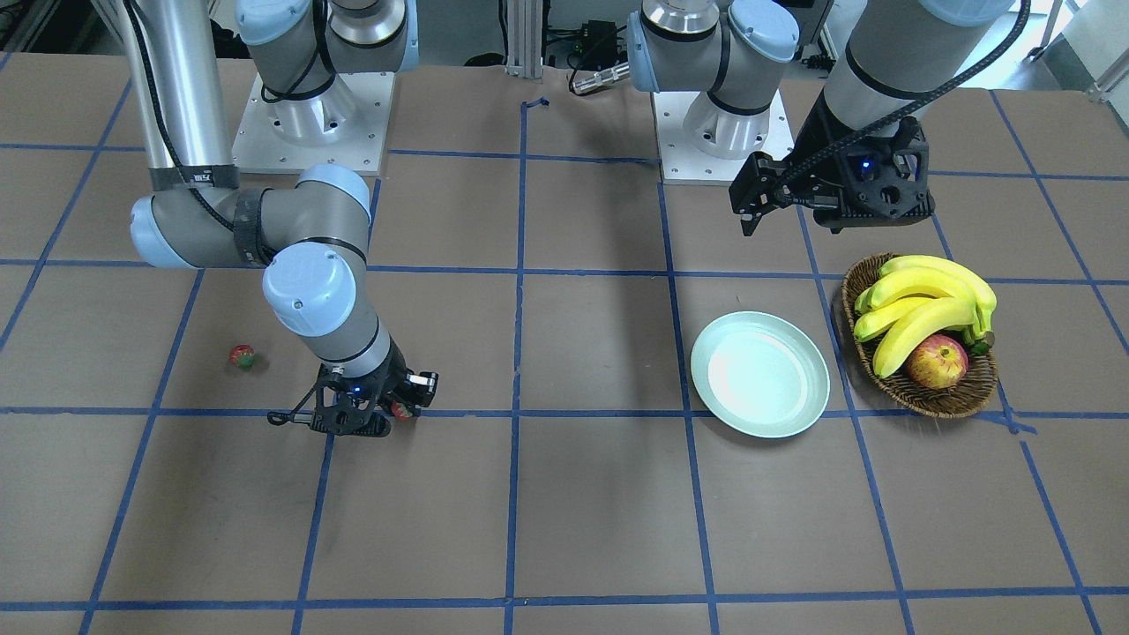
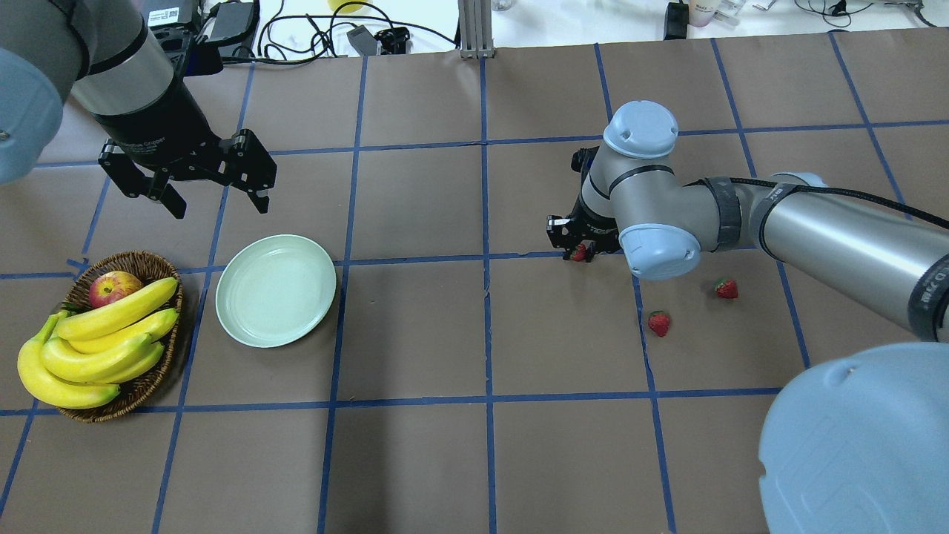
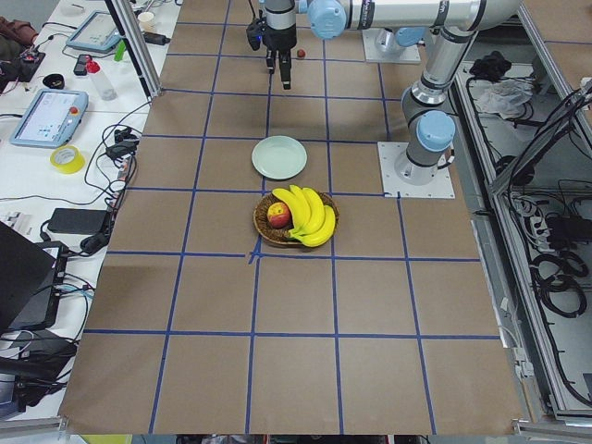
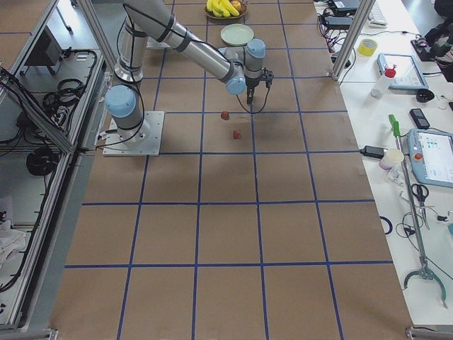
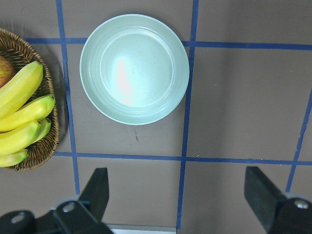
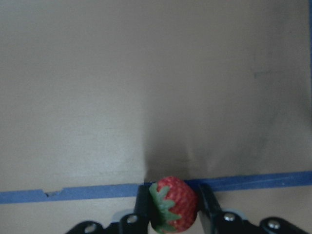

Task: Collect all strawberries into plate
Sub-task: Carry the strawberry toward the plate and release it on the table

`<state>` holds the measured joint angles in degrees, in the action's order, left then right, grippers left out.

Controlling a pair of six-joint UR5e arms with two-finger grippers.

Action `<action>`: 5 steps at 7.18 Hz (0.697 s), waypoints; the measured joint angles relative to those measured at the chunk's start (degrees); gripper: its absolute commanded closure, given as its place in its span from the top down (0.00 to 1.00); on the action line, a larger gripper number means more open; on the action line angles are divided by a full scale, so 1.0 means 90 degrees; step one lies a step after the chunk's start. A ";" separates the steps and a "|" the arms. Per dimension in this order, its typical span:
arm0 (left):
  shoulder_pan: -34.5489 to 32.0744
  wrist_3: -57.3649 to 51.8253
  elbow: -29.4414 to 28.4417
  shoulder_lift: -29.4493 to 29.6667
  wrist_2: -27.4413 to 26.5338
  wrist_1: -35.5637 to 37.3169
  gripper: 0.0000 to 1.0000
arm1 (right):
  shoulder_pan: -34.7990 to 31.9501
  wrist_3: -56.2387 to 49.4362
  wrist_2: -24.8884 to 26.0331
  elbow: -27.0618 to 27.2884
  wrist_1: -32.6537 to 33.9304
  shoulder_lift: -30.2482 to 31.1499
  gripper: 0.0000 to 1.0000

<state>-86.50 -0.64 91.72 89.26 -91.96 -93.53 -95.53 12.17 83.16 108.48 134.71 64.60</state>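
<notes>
- The table is flat, covered in matte brown paper and marked into squares by blue tape lines.
- The right arm is a smooth silver tube with pale blue rounded joint caps. It reaches across the table with its wrist pointing down.
- The left arm has the same finish and ends in a black cylindrical wrist held above the table.
- The basket is a round bowl of brown woven wicker, just beside the plate.
- The bananas are a bunch of curved, smooth yellow fruit filling most of the basket.
- The plate is round, shallow and glossy pale mint, with a raised rim. It holds nothing and lies well apart from all three berries.
- The left gripper is angular black plastic. Its two fingers are spread wide and hold nothing, and it hangs above the table near the plate.
- The right gripper is black and sits low at the table. Its fingers are pressed against both sides of a berry.
- The apple is round with red-yellow mottled skin, tucked in the basket beside the bananas.
- The pinched strawberry is red and dimpled with a green leafy cap, and it sits over a blue tape line. Whether it rests on the paper cannot be told.
- The second strawberry and the third strawberry lie loose on the paper near each other, close to the right arm.
</notes>
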 measured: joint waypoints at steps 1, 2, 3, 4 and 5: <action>-0.0004 0.0002 -0.0003 -0.0008 -0.0008 -0.0004 1.00 | -0.0015 0.0016 -0.0066 -0.0031 -0.0009 0.0014 0.00; -0.0006 0.0003 0.0000 -0.0015 -0.0009 -0.0006 1.00 | -0.0131 0.0173 -0.0270 -0.0104 -0.0011 0.0028 0.00; -0.0004 0.0003 0.0004 -0.0015 -0.0007 -0.0007 1.00 | -0.0448 0.0560 -0.0690 -0.0210 0.0014 0.0025 0.00; 0.0003 0.0003 0.0003 -0.0016 -0.0014 -0.0007 1.00 | -0.0853 0.1030 -0.1046 -0.0306 0.0052 0.0015 0.00; 0.0008 0.0003 -0.0001 -0.0019 -0.0026 -0.0008 1.00 | -0.1274 0.1467 -0.1236 -0.0375 0.0080 -0.0011 0.01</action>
<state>-86.43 -0.62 91.71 89.09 -92.20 -93.60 -107.00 25.37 72.04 105.10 135.43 64.50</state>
